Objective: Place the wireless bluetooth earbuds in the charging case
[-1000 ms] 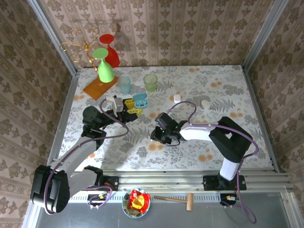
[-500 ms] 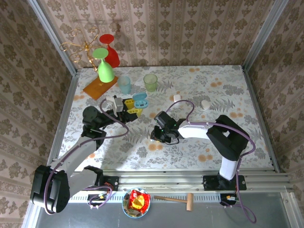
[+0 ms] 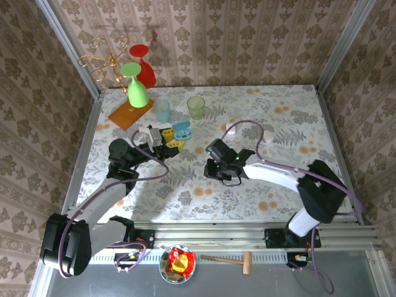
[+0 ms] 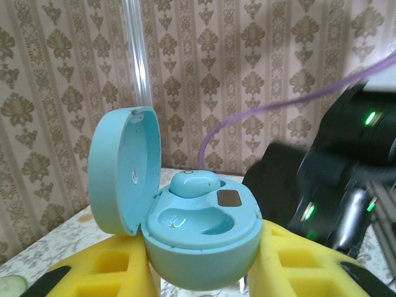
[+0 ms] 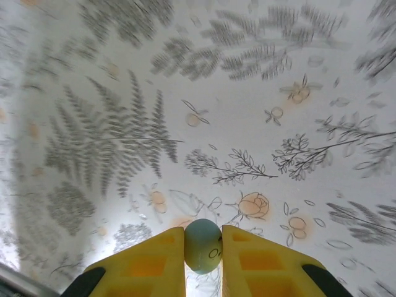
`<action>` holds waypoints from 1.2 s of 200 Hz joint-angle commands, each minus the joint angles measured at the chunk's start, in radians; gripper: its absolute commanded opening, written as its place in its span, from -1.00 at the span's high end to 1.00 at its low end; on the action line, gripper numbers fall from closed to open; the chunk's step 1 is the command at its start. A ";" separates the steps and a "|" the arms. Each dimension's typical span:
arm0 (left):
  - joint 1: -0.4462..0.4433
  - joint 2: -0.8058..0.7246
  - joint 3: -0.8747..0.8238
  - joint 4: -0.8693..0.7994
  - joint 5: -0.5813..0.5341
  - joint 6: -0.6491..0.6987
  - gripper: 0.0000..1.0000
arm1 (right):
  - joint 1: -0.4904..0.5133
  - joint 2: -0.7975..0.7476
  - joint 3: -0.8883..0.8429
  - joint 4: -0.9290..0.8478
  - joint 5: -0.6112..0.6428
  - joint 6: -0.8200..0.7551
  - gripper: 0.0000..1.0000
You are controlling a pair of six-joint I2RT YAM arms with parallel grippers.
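Note:
My left gripper (image 4: 201, 275) is shut on the light-blue charging case (image 4: 204, 238), its yellow fingers (image 4: 105, 272) pressing both sides. The lid (image 4: 122, 170) stands open. One pale-blue earbud (image 4: 193, 183) sits in the far slot; the near slot (image 4: 189, 221) is empty. From above, the case (image 3: 182, 131) is at the table's left-middle, held by the left gripper (image 3: 168, 141). My right gripper (image 5: 203, 250) is shut on a second pale-blue earbud (image 5: 203, 242), held above the floral table. In the top view the right gripper (image 3: 212, 171) hangs right of the case.
Two small white pieces (image 3: 230, 130) (image 3: 268, 135) lie right of centre. A blue cup (image 3: 162, 110), green cup (image 3: 196, 106), green glass (image 3: 137, 86) on an orange board (image 3: 127, 115) and red glass (image 3: 143, 65) stand at the back left. The right arm's black wrist (image 4: 334, 185) looms beside the case.
The right gripper has closed on the earbud and risen off the table, shifting slightly right and back. The left arm and case have stayed still.

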 commanded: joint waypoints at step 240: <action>-0.182 0.134 0.061 -0.153 -0.186 0.287 0.49 | 0.066 -0.015 0.595 -0.380 0.181 -0.367 0.63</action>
